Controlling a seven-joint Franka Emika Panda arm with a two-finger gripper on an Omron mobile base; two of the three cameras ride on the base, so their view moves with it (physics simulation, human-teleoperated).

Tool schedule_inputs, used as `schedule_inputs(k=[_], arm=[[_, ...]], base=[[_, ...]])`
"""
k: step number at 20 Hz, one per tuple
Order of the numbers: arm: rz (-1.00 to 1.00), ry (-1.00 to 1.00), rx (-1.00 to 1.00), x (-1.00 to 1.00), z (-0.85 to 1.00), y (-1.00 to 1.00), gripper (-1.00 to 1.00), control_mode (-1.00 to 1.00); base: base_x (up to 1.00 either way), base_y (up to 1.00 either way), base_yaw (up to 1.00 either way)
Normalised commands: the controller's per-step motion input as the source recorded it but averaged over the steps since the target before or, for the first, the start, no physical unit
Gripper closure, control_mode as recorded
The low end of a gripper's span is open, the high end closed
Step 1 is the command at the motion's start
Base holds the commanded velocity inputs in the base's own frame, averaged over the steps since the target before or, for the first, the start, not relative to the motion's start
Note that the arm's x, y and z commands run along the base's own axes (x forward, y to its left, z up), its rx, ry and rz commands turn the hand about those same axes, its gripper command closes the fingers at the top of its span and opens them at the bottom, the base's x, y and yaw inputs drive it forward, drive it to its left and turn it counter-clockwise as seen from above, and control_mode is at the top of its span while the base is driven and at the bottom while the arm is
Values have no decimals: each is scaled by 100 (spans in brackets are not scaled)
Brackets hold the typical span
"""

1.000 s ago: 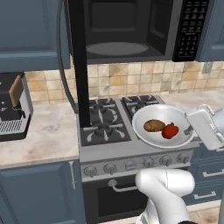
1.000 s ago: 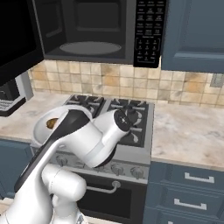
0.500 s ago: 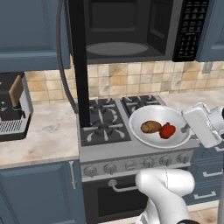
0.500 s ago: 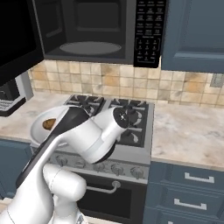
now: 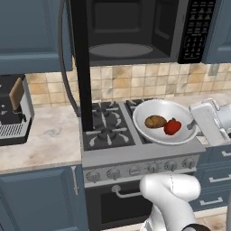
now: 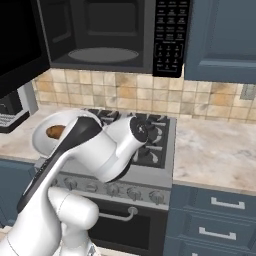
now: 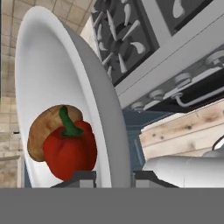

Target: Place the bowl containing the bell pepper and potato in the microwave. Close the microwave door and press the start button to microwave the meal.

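Note:
The wide white bowl [image 5: 163,109] hangs tilted over the stove's right burners, with the tan potato [image 5: 155,121] and the red bell pepper [image 5: 172,127] lying in it. My gripper [image 5: 195,125] is shut on the bowl's right rim. In the hand view the fingertips [image 7: 83,177] clamp the bowl's rim [image 7: 105,127], with the bell pepper [image 7: 70,148] in front of the potato [image 7: 43,131]. The black microwave [image 5: 135,29] sits above, its cavity showing. The microwave door [image 5: 82,63] stands swung open toward me. My arm hides most of the bowl [image 6: 42,140] in the right base view.
A gas stove [image 5: 106,124] with knobs and an oven handle [image 5: 131,194] lies below the bowl. A coffee machine [image 5: 13,113] stands on the left counter. The microwave's keypad [image 6: 170,35] is on its right side. Beige counter [image 6: 215,150] stretches to the right of the stove.
The bowl, held in the gripper, has risen a little above the stove and shifted slightly left. The microwave door has not moved.

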Motion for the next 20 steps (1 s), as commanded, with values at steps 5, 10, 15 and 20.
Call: schedule_inputs(k=[5,10,15,20], arm=[[0,-2,2,1,21,2,100,-100],[0,-2,0,1,18,8,100,-100],[0,-3,0,5,23,3,100,-100],[-1,-2,2,9,36,1,100,-100]], base=[[0,0,0],[0,0,0],[0,0,0],[0,0,0]])
